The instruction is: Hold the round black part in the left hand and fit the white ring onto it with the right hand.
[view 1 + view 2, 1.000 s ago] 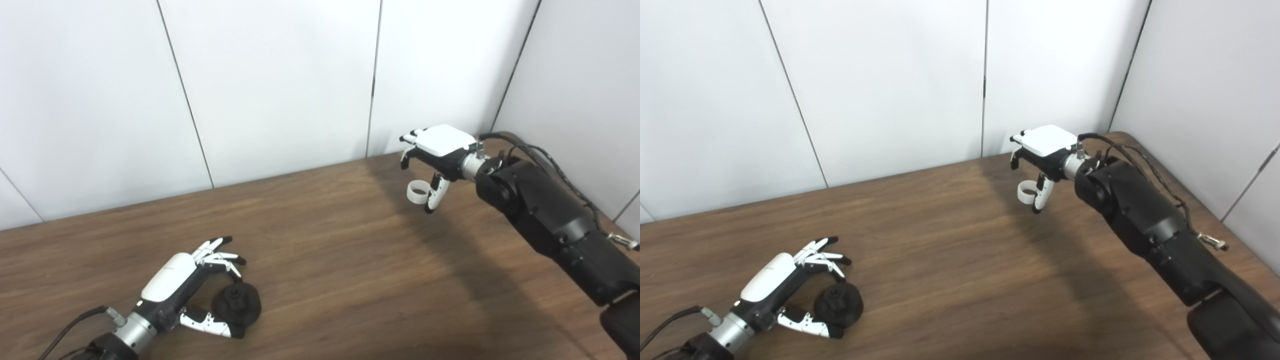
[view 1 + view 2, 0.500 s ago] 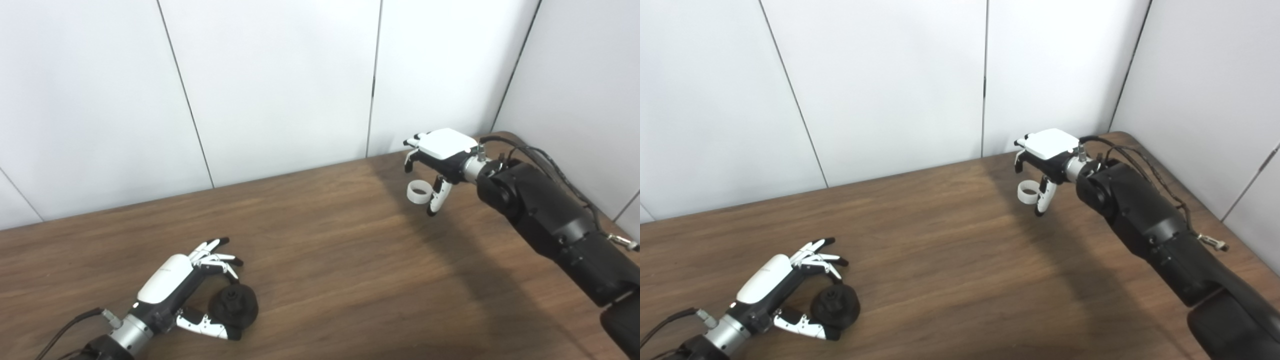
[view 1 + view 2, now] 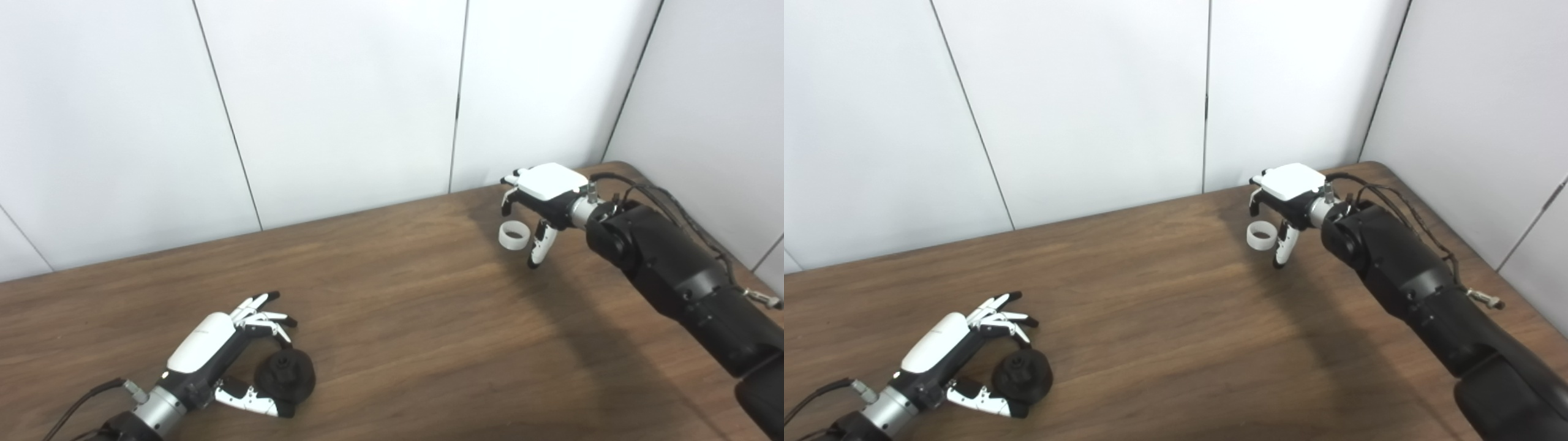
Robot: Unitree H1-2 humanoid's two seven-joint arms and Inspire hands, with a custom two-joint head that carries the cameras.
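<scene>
The round black part (image 3: 285, 376) lies on the wooden table (image 3: 398, 318) at the near left. My left hand (image 3: 223, 355) cups it from the left: the thumb lies against its near side and the fingers (image 3: 269, 318) arch over its far side, the index finger and thumb closed on it. The white ring (image 3: 513, 236) lies flat on the table at the far right. Just above and to the right of it hovers my right hand (image 3: 542, 196), palm down and open, with the thumb (image 3: 538, 248) hanging beside the ring and the fingers curled over its far side. The same ring (image 3: 1261, 235) shows in the right eye view.
White wall panels (image 3: 343, 104) close off the table's far edge and the right side. The table's rounded far right corner (image 3: 618, 165) lies just behind my right hand. A cable (image 3: 674, 202) runs along the right forearm.
My right hand has dropped and shifted a little to the right over the ring, which has stayed put. My left hand has drawn back slightly, and the black part has slid with it.
</scene>
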